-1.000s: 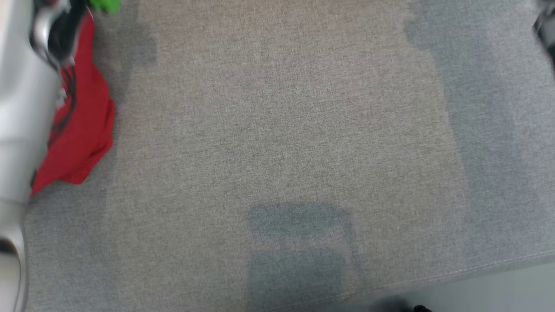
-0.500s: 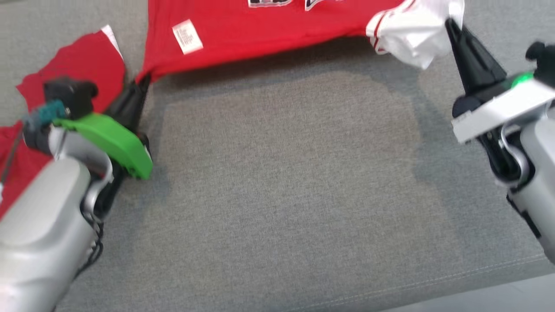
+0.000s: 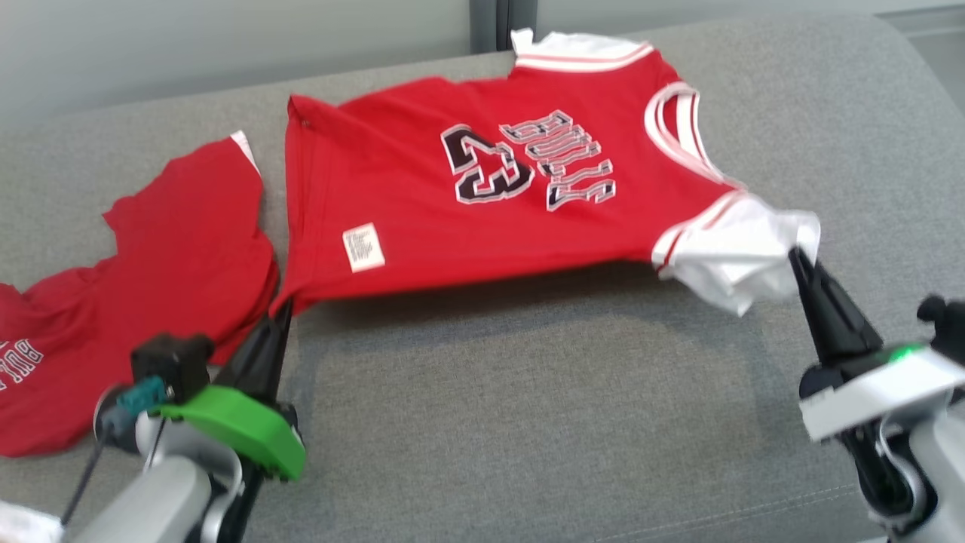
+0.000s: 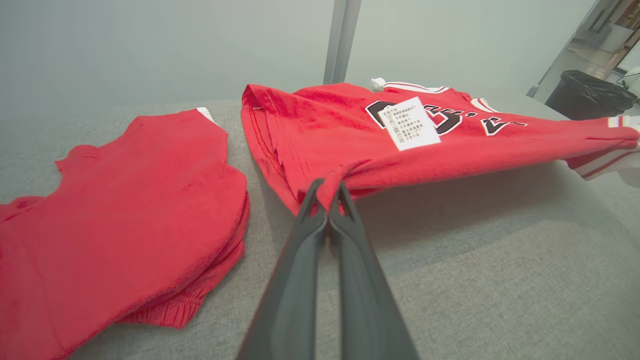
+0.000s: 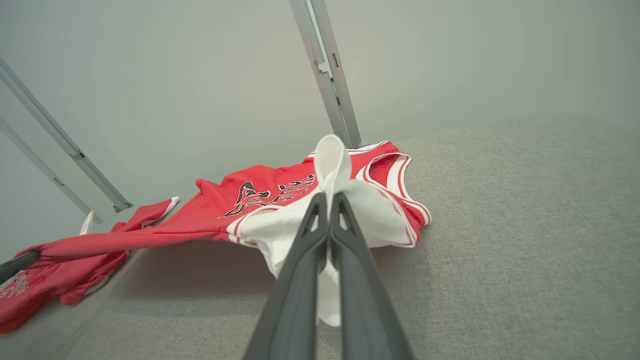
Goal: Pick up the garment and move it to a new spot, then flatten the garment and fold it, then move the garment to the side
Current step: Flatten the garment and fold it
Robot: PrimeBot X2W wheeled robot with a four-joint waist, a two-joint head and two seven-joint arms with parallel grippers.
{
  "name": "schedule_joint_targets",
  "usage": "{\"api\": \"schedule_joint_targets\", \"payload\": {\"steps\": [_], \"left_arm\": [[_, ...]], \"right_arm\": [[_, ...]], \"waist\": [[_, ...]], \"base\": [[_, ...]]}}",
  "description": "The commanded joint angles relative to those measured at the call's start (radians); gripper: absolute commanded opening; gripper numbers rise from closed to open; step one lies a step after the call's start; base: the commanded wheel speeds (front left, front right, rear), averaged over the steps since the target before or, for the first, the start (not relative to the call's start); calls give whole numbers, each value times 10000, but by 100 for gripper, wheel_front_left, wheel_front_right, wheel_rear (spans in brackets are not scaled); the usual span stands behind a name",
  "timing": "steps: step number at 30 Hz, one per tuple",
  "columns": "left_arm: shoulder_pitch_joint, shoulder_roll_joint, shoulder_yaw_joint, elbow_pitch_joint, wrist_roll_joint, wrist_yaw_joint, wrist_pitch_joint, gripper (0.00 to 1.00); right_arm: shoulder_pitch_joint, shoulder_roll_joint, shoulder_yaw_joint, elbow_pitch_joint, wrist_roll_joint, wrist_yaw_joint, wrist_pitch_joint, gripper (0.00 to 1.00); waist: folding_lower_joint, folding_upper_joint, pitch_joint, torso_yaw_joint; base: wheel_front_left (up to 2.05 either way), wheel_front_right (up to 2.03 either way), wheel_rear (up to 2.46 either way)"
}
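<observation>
L gripper (image 3: 283,311) is pinching the hem corner of the red jersey (image 3: 482,188) w/ jaws fully closed; R gripper (image 3: 794,256) is clamping its white sleeve likewise. The jersey is hanging stretched btw. them, its far edge resting on the grey sofa (image 3: 528,422), beside a red shirt pile (image 3: 151,286).

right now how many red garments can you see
2: the numbered jersey held stretched across the middle, and a folded pile lying to its left. That pile looks layered, so more garments may be hidden in it.
</observation>
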Motion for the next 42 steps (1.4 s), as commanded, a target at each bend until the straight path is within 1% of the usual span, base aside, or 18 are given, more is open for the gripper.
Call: {"api": "schedule_joint_targets", "payload": {"steps": [1,4,7,12,14,20,23,29,32,37,42], "left_arm": [[635,80,72,-179,-112,294,-122,0],[1360,172,161,-527,-117,689,-251,0],[2046,117,272,-907,-185,988,-338,0],[2989,-40,487,-1389,-59,1340,-416,0],[3224,-101,572,-1527,10,1397,-438,0],[3579,-219,647,-1695,199,1361,-436,0],[3649,-255,753,-1745,232,1425,-441,0],[3442,-299,823,-1833,374,1348,-436,0],[3272,-282,815,-1789,420,1335,-410,0],[2817,-312,795,-1662,490,1266,-258,0],[1923,-376,773,-1406,659,1023,-81,0]], "right_arm": [[660,114,-233,-242,-111,-10,-8,0],[1669,366,-664,-654,-227,-10,164,0],[2468,596,-1070,-1070,-427,-10,416,0],[3672,944,-1627,-1775,-826,-10,933,0],[4004,1022,-1867,-2077,-958,-10,1142,0],[4455,1307,-2252,-2634,-1199,-10,1746,0],[4500,1352,-2370,-2850,-1262,-10,1961,0],[4270,1371,-2398,-2984,-1350,-10,2131,0],[4132,1467,-2501,-2965,-1375,-10,2047,0],[3464,1552,-2430,-2850,-1435,-10,1984,0],[2228,1337,-2069,-2381,-1369,-8,1862,0]], "waist": [[1,0,-571,105],[1,0,-817,87],[1,0,-939,50],[1,0,-1191,23],[1,0,-1284,13],[1,0,-1731,-12],[1,0,-1796,11],[1,0,-1831,2],[1,0,-1832,25],[1,0,-1595,-26],[1,0,-998,-10]], "base": [[0,0,0],[0,0,0],[0,0,0],[0,0,0],[0,0,0],[0,0,0],[0,0,0],[0,0,0],[0,0,0],[0,0,0],[0,0,0]]}}
